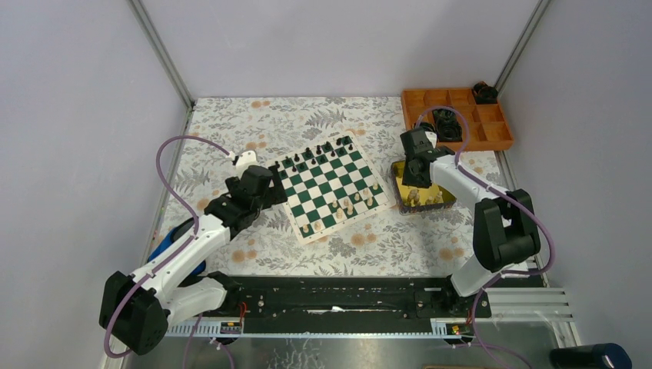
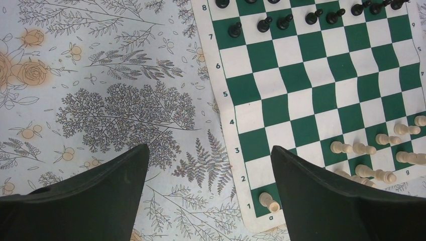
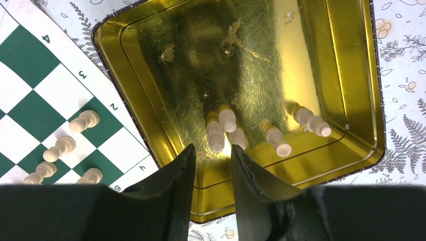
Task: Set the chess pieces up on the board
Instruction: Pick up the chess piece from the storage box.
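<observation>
The green-and-white board [image 1: 330, 184] lies mid-table. Black chess pieces [image 2: 263, 24] stand along its far rows, and cream-white pieces [image 2: 346, 148] stand near its close edge, one alone on the corner square [image 2: 268, 201]. Several more white pieces [image 3: 277, 140] stand upright in the gold tin [image 3: 201, 60] right of the board. My left gripper [image 2: 210, 150] hovers wide open over the board's left border, holding nothing. My right gripper [image 3: 213, 150] hangs over the tin's near rim, open a little, with nothing between its fingers; standing pieces are just ahead of the tips.
An orange compartment tray [image 1: 461, 115] with black items sits at the back right corner. The gold tin [image 1: 442, 201] almost touches the board's right edge [image 3: 30, 95]. Grey walls close in the floral tablecloth on three sides.
</observation>
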You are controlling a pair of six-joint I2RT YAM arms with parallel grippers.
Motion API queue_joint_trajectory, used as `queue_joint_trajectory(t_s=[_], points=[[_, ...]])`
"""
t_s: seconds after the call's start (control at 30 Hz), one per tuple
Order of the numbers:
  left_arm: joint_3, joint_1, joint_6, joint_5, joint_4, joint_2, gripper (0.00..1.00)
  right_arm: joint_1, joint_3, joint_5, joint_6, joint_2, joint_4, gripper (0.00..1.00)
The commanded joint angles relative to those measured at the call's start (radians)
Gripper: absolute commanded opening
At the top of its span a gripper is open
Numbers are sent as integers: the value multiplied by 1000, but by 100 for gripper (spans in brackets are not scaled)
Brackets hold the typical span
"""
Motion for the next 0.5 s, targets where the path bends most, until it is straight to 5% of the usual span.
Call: queue_joint_trajectory(t_s=[0.0, 0.47], points=[[9, -7, 11, -11, 50, 4, 99, -12, -8, -19, 13, 12, 28, 38], [6, -7, 15, -11, 54, 13, 99, -31, -44, -42, 19, 47, 59, 38]])
